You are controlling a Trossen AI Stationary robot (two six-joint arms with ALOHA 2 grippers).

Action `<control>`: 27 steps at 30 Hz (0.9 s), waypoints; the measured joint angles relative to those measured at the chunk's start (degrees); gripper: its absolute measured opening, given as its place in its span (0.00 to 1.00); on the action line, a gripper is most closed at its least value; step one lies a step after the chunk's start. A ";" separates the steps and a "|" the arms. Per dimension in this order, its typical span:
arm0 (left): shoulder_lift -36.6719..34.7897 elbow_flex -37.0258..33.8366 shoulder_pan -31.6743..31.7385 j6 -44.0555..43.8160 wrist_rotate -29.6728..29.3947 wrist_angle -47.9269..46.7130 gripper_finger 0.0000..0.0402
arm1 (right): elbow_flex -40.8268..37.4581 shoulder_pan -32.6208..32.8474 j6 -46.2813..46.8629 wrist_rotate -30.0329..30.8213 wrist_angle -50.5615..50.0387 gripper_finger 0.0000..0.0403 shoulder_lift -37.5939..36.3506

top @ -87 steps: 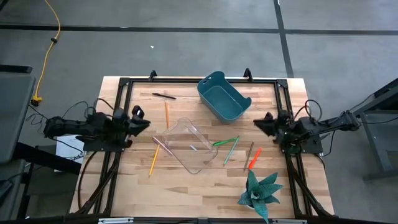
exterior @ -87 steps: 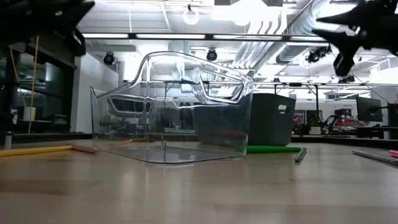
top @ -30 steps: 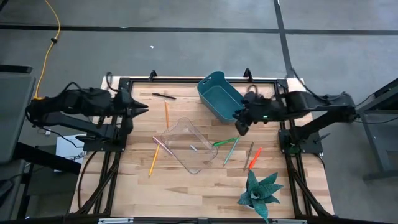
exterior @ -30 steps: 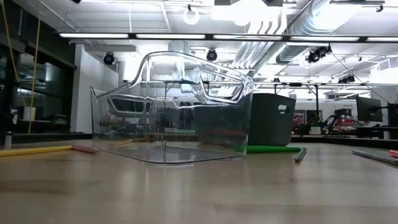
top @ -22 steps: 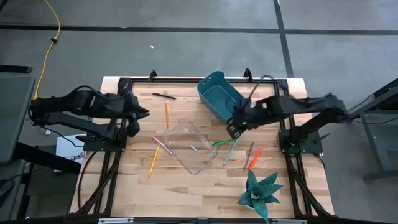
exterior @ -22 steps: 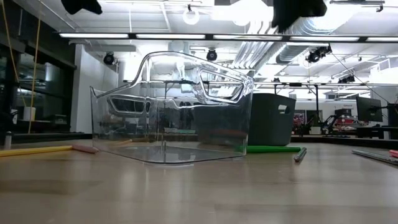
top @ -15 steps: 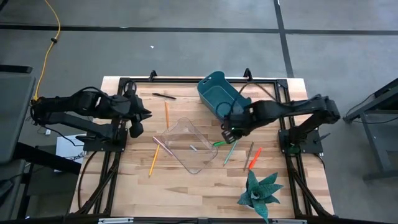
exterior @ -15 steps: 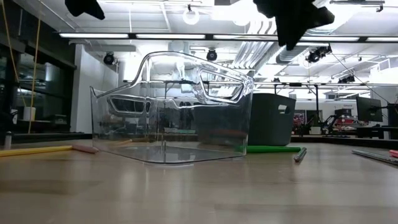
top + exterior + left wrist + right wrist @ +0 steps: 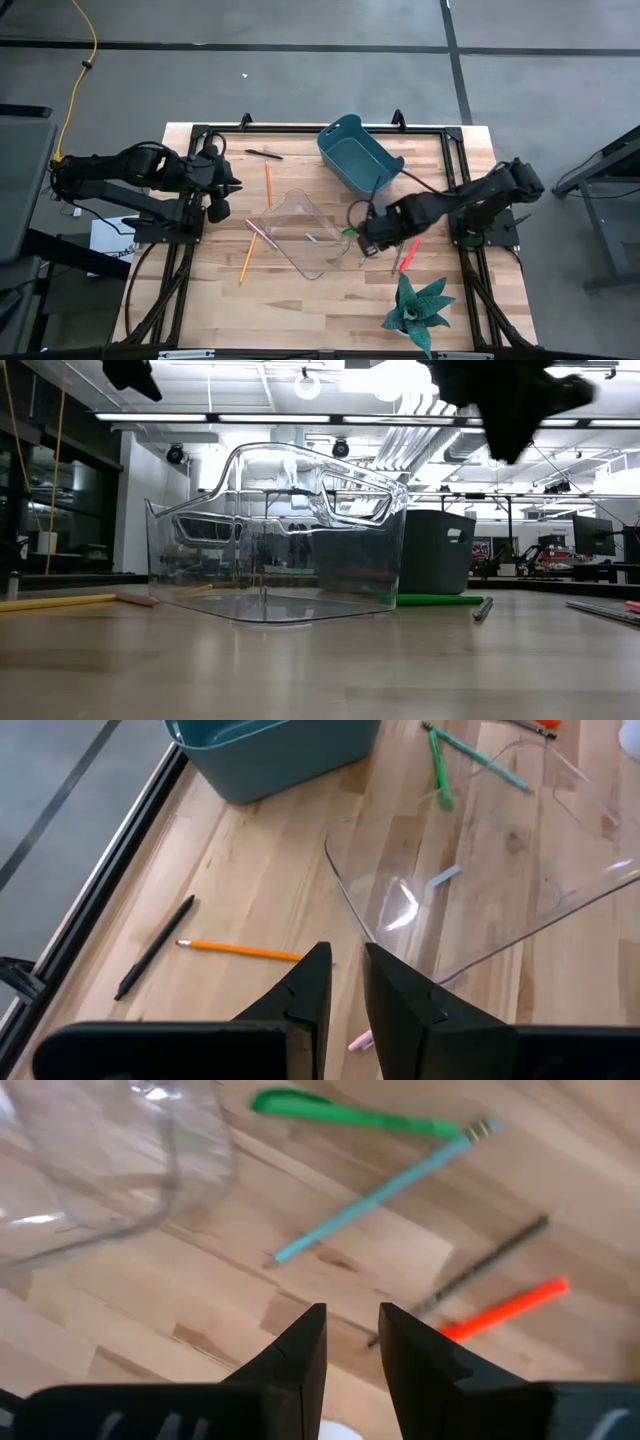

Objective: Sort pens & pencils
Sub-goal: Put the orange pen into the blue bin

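Pens lie on the table right of the clear bin [image 9: 300,232]: a green pen [image 9: 355,228], a dark pen [image 9: 403,243] and a red-orange pen [image 9: 409,255]. A black pen [image 9: 264,154] lies near the far edge. A teal pencil [image 9: 372,243] lies by the green pen. Left of the bin are an orange pencil [image 9: 268,180] and a yellow pencil [image 9: 247,258]. My right gripper [image 9: 365,242] hovers above the teal pencil [image 9: 375,1195], narrowly open and touching nothing. My left gripper [image 9: 230,188] hovers left of the clear bin [image 9: 480,870], narrowly open.
A teal bin [image 9: 358,155] stands at the far edge, behind the clear bin. A potted plant [image 9: 415,308] sits at the near right corner. A pink stick [image 9: 258,232] lies against the clear bin's left side. Bare wood shows along the near edge.
My right gripper has swung from beside the teal bin toward the near edge and come down over the pens right of the clear bin. My left gripper has shifted a little toward the far edge. No object has moved.
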 joint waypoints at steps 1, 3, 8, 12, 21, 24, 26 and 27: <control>-0.01 0.00 0.00 0.00 0.00 -0.20 0.13 | -1.68 0.63 2.17 0.00 0.49 0.21 -1.22; -0.02 0.00 0.00 0.00 0.00 -0.42 0.13 | -5.65 1.96 6.74 0.00 2.74 0.21 -4.25; 0.00 -0.02 0.00 0.41 -0.14 -0.38 0.13 | -15.83 4.63 18.47 0.07 9.85 0.21 -12.60; 0.00 -0.02 0.00 1.04 -1.11 -0.38 0.13 | -21.82 5.75 24.92 0.18 12.52 0.21 -17.12; 0.15 -0.04 0.00 3.92 -3.10 -1.50 0.13 | -27.05 3.01 30.16 -1.67 13.19 0.21 -18.51; 0.14 -0.03 0.00 5.48 -3.08 -1.71 0.13 | -27.05 1.67 33.24 -0.52 14.36 0.21 -18.02; 0.13 -0.04 0.00 5.90 -2.86 -1.73 0.13 | -27.05 0.94 35.54 -0.09 14.90 0.21 -17.65; 0.10 -0.04 0.00 5.91 -2.75 -1.78 0.13 | -27.03 0.53 36.51 0.00 14.88 0.21 -17.45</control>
